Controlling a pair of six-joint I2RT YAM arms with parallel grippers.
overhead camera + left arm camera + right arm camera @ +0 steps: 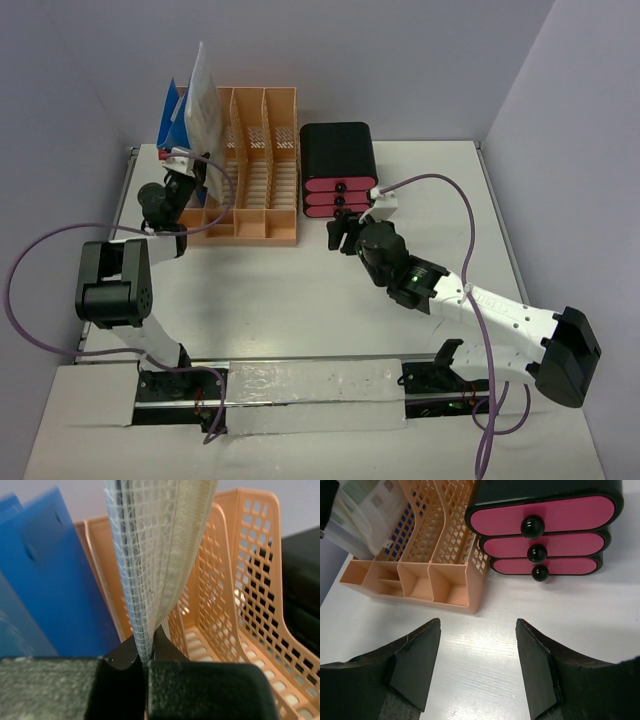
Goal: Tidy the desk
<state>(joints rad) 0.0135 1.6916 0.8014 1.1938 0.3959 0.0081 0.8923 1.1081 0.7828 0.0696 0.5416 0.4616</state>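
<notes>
The white desk [300,290] holds a peach lattice file rack [250,165] and a black box with pink drawers [340,165]. My left gripper [178,180] is shut on the near side edge of a clear mesh zip pouch [203,105] and lowers it upright into the rack's second slot from the left. In the left wrist view the pouch [150,555] rises from between the closed jaws [145,652], with blue folders [45,590] to its left. My right gripper [340,232] is open and empty just in front of the drawer box; the right wrist view shows its fingers [415,665] apart over bare desk [480,655].
Blue folders [175,110] stand at the rack's left side. The rack [420,555] has small front compartments. The pink drawers [540,525] each have a black knob. Walls close the desk at the back and both sides. A rail with cables runs along the near edge [310,385].
</notes>
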